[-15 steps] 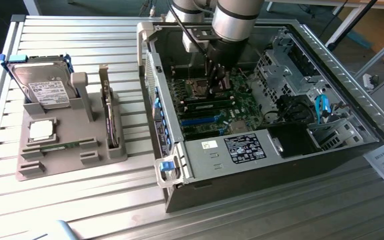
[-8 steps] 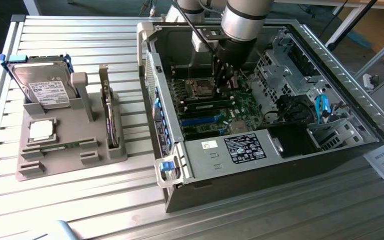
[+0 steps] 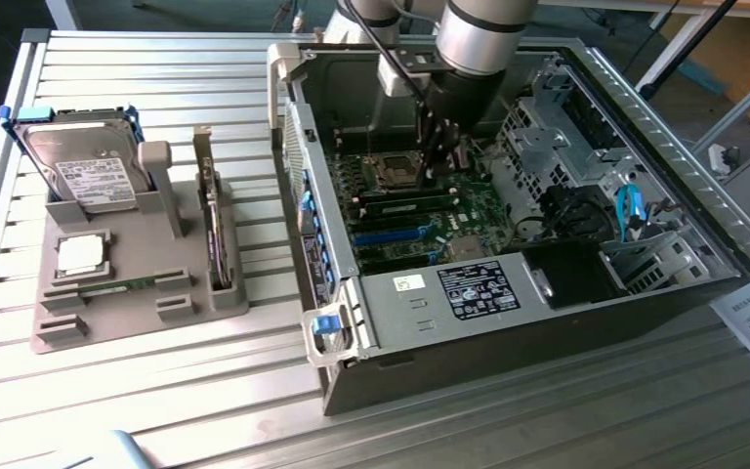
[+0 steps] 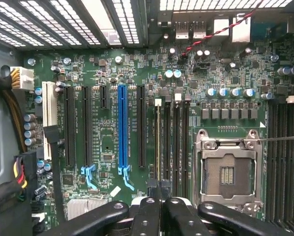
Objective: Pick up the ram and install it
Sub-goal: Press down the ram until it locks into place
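Observation:
The ram shows edge-on as a thin stick standing in the memory slot nearest the long black expansion slots on the green motherboard. My gripper is shut, its two fingertips together right at one end of the stick. I cannot tell whether they press on the stick. In the exterior view my gripper reaches down inside the open computer case, over the memory slots beside the processor socket.
An empty processor socket lies beside the memory slots, and a blue expansion slot on the other side. On the exterior view's left, a grey holder carries a hard drive, a square chip and a green strip.

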`<state>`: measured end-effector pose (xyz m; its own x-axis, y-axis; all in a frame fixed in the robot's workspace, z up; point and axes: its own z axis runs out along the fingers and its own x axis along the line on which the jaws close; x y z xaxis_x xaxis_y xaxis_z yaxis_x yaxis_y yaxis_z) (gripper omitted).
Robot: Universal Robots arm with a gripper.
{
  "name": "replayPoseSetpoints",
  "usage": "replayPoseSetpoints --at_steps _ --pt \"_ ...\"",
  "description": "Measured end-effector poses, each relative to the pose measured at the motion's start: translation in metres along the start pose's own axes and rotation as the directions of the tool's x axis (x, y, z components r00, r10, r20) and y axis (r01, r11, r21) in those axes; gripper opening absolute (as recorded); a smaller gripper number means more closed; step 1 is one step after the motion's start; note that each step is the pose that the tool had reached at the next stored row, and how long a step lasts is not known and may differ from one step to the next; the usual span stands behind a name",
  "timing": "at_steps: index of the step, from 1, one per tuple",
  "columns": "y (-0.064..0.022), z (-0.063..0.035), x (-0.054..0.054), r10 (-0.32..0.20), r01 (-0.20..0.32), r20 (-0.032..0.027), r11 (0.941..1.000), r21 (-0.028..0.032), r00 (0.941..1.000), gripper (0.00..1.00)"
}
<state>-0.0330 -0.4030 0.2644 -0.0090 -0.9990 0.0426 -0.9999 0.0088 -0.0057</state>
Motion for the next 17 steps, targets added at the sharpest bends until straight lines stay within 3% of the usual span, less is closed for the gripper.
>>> replayPoseSetpoints --at_steps 17 --pt "-0.0002 -0.0337 0.001 0.000 0.000 -0.0001 1.0000 -0.0043 1.0000 0.11"
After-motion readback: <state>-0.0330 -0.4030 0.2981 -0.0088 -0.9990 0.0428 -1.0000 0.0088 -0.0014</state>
